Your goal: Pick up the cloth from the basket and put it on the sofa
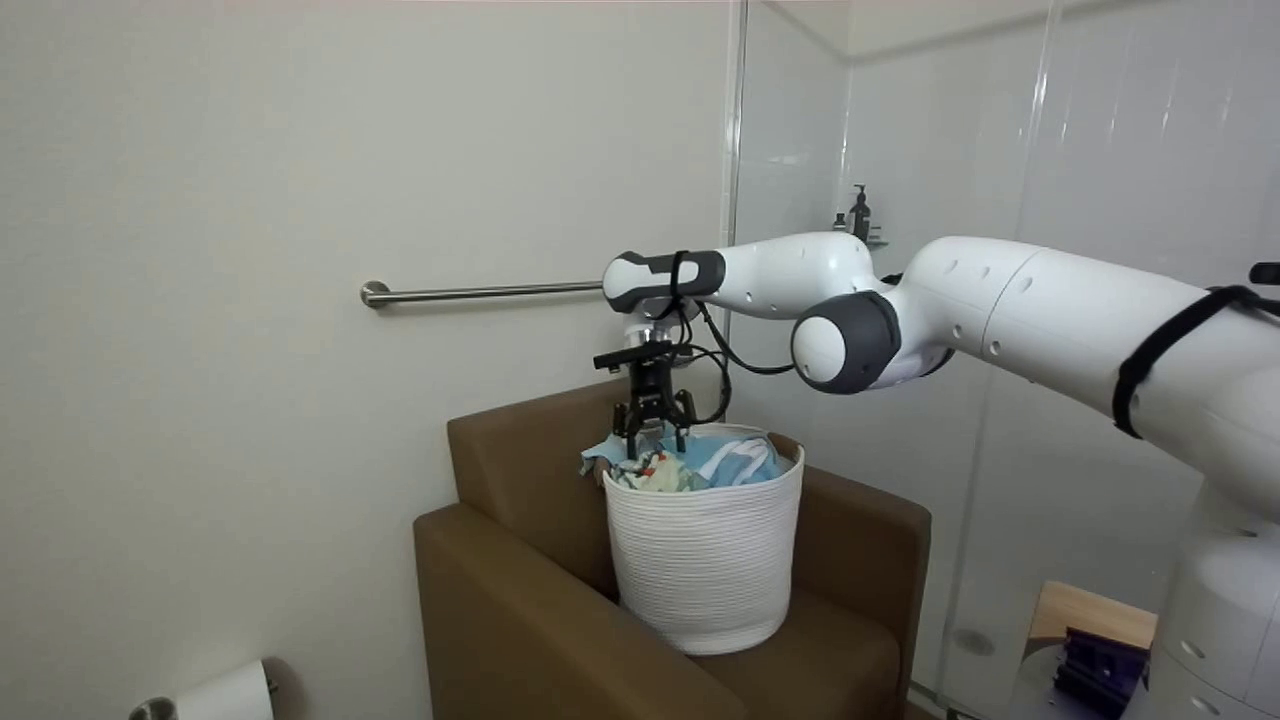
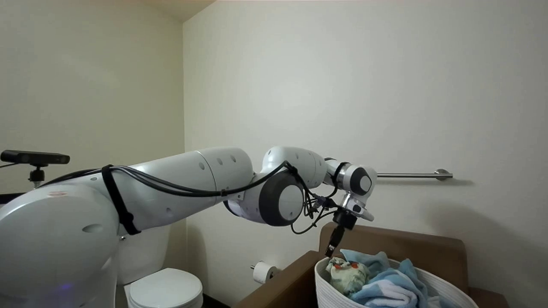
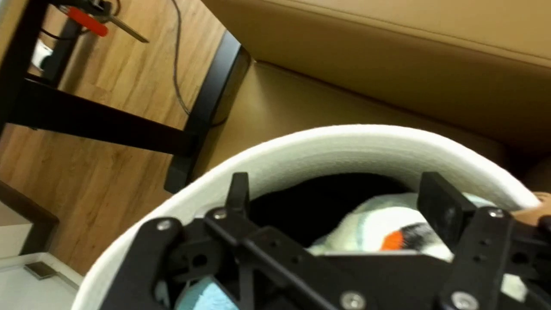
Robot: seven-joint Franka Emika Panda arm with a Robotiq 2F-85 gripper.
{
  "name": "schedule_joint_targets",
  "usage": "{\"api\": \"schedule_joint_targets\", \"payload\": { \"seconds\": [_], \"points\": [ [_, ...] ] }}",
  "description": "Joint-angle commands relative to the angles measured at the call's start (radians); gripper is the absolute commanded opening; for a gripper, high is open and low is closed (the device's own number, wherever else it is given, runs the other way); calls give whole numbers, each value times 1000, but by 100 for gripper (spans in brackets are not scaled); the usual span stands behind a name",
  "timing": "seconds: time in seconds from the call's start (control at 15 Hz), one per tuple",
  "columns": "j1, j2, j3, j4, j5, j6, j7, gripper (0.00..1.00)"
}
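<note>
Pale bathroom wall (image 1: pixel 250 200) at the far side with a metal rail (image 1: pixel 490 293) on it, glassy shower (image 1: pixel 930 130) over to the right, plus a toilet (image 2: pixel 165 286) off left in an exterior view. Brown sofa (image 1: pixel 530 590) in front of that wall, white basket (image 1: pixel 705 570) sitting on its seat. The cloth (image 2: pixel 349 276), the cream one with green patches and red-orange bits, is bunched up inside the basket, left side in both exterior views, just beside some blue cloths (image 2: pixel 387 288). The arm (image 1: pixel 800 270) reaches over and the gripper (image 1: pixel 656 442) points down at that same left side, fingers (image 3: pixel 238 191) spread wide apart, nothing pinched between them. The wrist view has the cloth lower down, partly blocked by one finger. Hard to tell whether a tip touches it.
</note>
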Motion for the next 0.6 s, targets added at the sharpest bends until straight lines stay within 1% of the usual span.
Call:
{"api": "schedule_joint_targets", "payload": {
  "seconds": [0.0, 0.13, 0.2, 0.33, 0.53],
  "points": [
    [8, 9, 5, 17, 11, 170, 27, 100],
    [4, 6, 3, 5, 13, 250, 50, 100],
    [2, 1, 4, -2, 14, 267, 60, 100],
    [9, 4, 2, 4, 1, 246, 23, 100],
    [7, 4, 2, 6, 1, 250, 23, 100]
  ]
}}
